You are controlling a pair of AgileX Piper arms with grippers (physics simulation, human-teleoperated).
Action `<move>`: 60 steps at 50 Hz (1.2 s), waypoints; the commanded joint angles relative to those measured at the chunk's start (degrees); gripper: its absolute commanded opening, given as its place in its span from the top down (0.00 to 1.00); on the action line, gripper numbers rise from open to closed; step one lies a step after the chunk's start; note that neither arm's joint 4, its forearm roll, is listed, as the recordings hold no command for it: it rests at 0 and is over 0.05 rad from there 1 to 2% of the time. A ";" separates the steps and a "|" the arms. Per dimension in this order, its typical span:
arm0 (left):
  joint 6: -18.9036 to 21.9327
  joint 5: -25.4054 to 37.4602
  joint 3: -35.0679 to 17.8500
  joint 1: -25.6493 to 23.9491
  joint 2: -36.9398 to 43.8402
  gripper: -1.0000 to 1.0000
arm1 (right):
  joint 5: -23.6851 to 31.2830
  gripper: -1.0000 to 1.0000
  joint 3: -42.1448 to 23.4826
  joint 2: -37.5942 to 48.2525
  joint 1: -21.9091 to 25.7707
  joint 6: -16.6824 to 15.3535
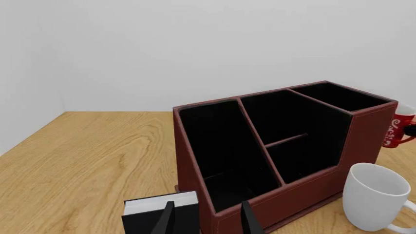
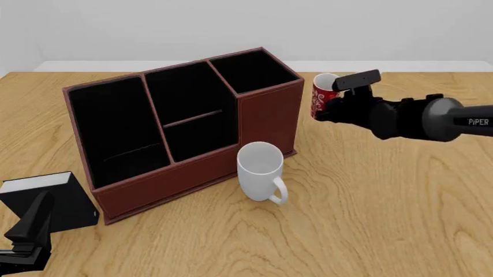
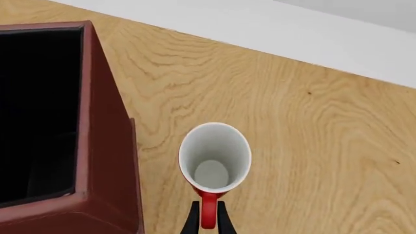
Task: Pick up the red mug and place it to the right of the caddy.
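Note:
The red mug (image 2: 322,97) with white swirls is upright just right of the far right corner of the caddy (image 2: 266,118). My right gripper (image 2: 334,107) is shut on its handle. In the right wrist view the mug (image 3: 215,156) shows its white inside, the gripper (image 3: 208,222) pinches the red handle, and the caddy wall (image 3: 107,161) is close beside it. The mug is held up off the table. My left gripper (image 2: 37,216) is open and empty at the near left. In the left wrist view the gripper (image 1: 208,222) faces the caddy (image 1: 305,190), with the red mug (image 1: 398,127) behind it.
A plain white mug (image 2: 260,170) stands just in front of the caddy's right half and also shows in the left wrist view (image 1: 375,195). A small black box with a white top (image 2: 46,193) sits by my left gripper, also in the left wrist view (image 1: 159,214). A white wall lies beyond the table.

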 commanded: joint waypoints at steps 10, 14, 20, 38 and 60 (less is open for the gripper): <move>0.00 0.00 0.00 0.00 0.00 0.00 | 0.08 1.00 -1.43 2.46 1.00 0.55; 0.00 0.00 0.00 0.00 0.00 0.00 | -0.18 1.00 -1.25 3.03 1.18 0.60; 0.00 0.00 0.00 0.00 0.00 0.00 | -0.23 1.00 -1.15 3.39 1.37 0.82; 0.00 0.00 0.00 0.00 0.00 0.00 | -0.92 1.00 -0.63 4.05 0.88 0.87; 0.00 0.00 0.00 0.00 0.00 0.00 | -1.35 1.00 0.60 4.21 1.79 1.31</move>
